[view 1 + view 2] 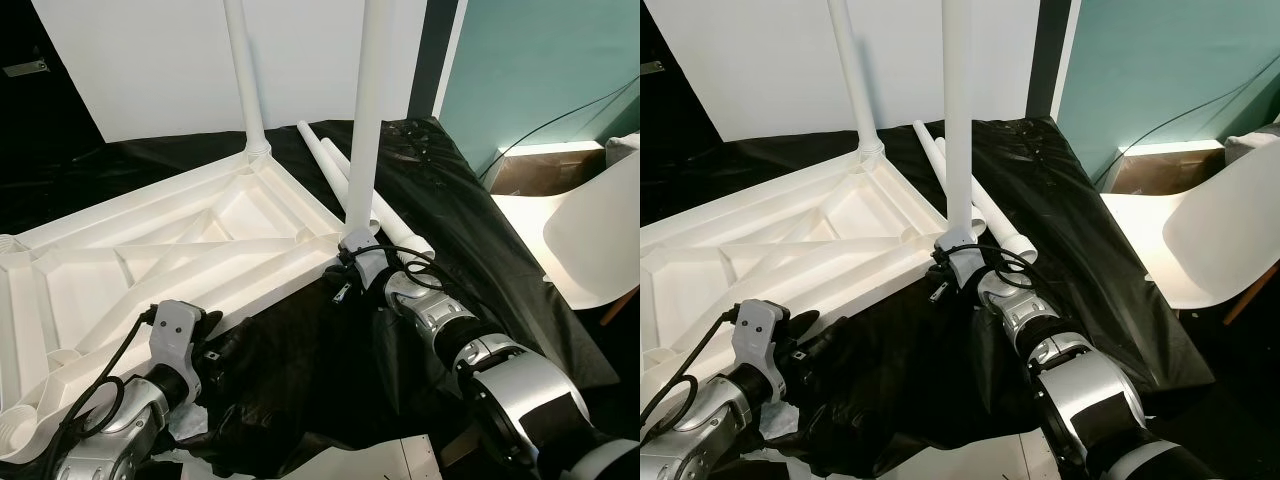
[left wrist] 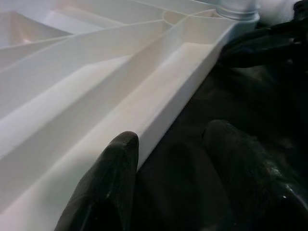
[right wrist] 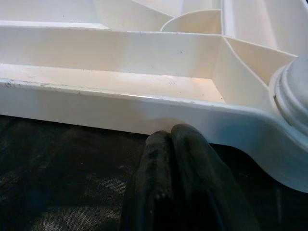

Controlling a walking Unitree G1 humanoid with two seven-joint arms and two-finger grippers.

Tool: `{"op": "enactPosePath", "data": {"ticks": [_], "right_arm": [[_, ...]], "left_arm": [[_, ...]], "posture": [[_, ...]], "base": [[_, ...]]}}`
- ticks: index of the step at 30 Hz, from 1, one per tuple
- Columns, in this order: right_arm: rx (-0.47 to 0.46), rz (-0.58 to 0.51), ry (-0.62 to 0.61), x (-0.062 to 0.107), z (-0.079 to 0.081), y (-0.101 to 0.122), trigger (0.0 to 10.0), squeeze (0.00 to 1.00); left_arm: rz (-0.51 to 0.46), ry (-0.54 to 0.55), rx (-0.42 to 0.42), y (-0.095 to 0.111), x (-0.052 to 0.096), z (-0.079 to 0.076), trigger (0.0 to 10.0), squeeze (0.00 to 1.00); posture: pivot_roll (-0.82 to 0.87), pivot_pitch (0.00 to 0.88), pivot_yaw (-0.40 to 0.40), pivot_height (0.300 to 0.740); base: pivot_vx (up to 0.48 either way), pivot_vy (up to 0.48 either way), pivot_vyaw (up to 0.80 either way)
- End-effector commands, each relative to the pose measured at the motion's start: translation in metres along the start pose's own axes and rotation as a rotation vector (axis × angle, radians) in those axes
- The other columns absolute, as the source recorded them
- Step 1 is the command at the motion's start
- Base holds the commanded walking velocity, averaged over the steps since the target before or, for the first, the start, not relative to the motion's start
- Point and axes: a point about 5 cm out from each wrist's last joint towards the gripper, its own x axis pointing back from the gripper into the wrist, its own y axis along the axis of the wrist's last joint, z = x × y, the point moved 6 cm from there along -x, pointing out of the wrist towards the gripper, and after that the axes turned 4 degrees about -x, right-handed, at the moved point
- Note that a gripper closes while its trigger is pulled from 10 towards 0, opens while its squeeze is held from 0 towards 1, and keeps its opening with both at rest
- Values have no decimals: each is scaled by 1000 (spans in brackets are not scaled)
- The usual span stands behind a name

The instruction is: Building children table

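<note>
Evidently mid-assembly, the upturned white tabletop (image 1: 150,260) lies on black sheeting (image 1: 300,370) with 2 legs (image 1: 365,110) standing, the right end effector (image 3: 168,144) closed against its rim, the left end effector (image 2: 168,159) open alongside; loose legs (image 1: 335,165) come next.

Upturned tabletop (image 1: 150,260) on sheet (image 1: 470,230), loose legs (image 1: 335,165) behind, chair (image 1: 590,235) right
</note>
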Motion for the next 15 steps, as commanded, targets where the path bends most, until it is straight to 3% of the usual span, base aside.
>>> {"op": "enactPosePath", "data": {"ticks": [1, 3, 6, 8, 10, 15], "right_arm": [[14, -81, 10, -5, 6, 19, 10000, 0], [10, -85, 6, -4, 6, 17, 10000, 0], [-7, -109, 8, -3, 8, 18, 10000, 0], [-21, -150, 15, 0, 10, 22, 10000, 0], [-30, -170, 19, 2, 11, 23, 10000, 0], [-51, -214, 7, 11, 11, 23, 10000, 0]], "left_arm": [[50, -282, 59, -16, 2, -43, 10000, 0], [56, -290, 45, -16, 1, -43, 10000, 0], [35, -238, -8, -11, -4, -31, 10000, 0], [-34, -121, -67, 4, -12, -6, 10000, 0], [-62, -80, -81, 11, -13, 3, 10000, 0], [-118, -73, -98, 25, -11, 7, 10000, 0]], "posture": [[38, 0, 16, 740], [30, 0, 25, 740], [26, 0, 28, 740], [21, 0, 31, 740], [21, 0, 31, 740], [15, 0, 32, 740]], "base": [[0, 0, 0], [0, 0, 0], [0, 0, 0], [0, 0, 0], [0, 0, 0], [0, 0, 0]]}}
